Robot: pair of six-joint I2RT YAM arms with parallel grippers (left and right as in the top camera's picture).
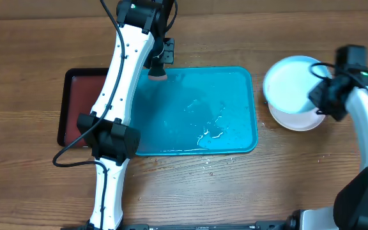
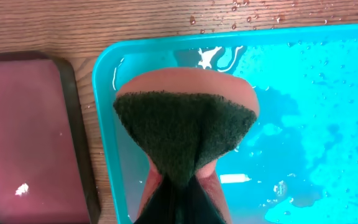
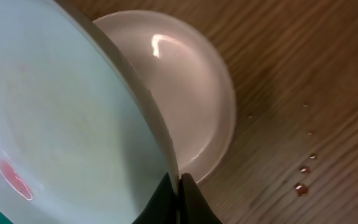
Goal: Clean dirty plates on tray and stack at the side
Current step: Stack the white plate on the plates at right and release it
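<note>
Far left: black tray [image 1: 75, 108], dark red inside, for the sponge.

Left gripper [image 1: 156, 64] clamped tight on sponge [image 2: 185, 124], green scour face out. Hangs over the top-left corner of tray [image 1: 235, 83] as seen from overhead. Tray wet, puddles [image 1: 213, 131] mid-right, no plate visible on it.

Right of tray, on the table [image 1: 30, 38]: right gripper [image 3: 179, 186] pinched fully shut on the rim of blue-rimmed plate [image 3: 61, 112]. Plate is tilted, sitting above white plate [image 3: 191, 93], which lies flat. Third plate not made out. Drops [image 3: 301, 186] on the wood just beside the stack.

Red smear [image 3: 14, 177] on the held plate's face, but it is being stacked on the white plate now.

Suggested handling:
- Keep the pinch on the rim until the plate rests on the white plate.
- Lower it level and centred on the white plate.
</note>
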